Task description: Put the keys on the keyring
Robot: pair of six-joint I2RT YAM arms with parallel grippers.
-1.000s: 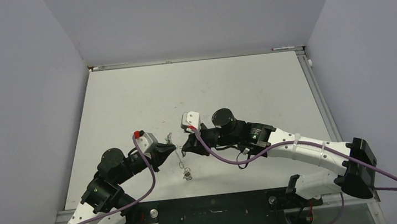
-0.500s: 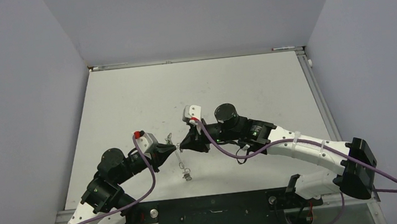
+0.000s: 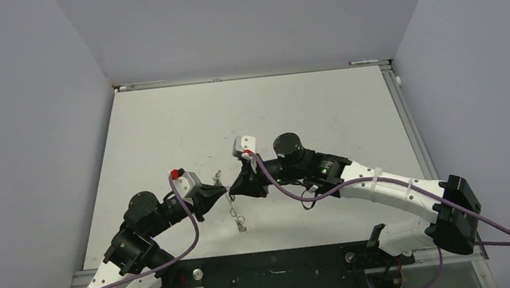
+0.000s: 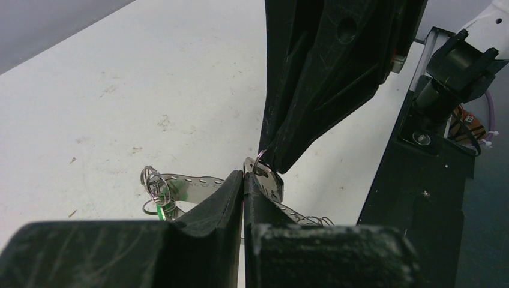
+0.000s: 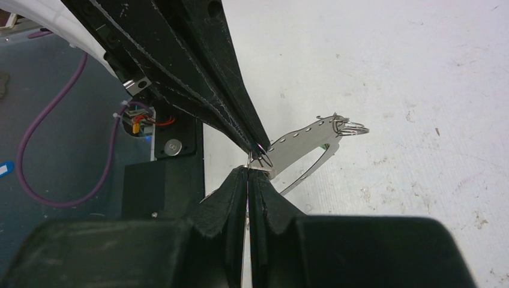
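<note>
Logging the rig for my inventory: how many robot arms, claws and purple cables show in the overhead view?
Robot arms: 2, left arm, right arm
Claws: 2, left claw, right claw
Purple cables: 2, left cable, right cable
Total: 6

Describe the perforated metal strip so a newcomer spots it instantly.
Well above the white table, the left gripper and right gripper meet tip to tip. A flat silvery strip runs out from that point. Unlike the wire rings at its far end, it carries a row of punched holes.
</note>
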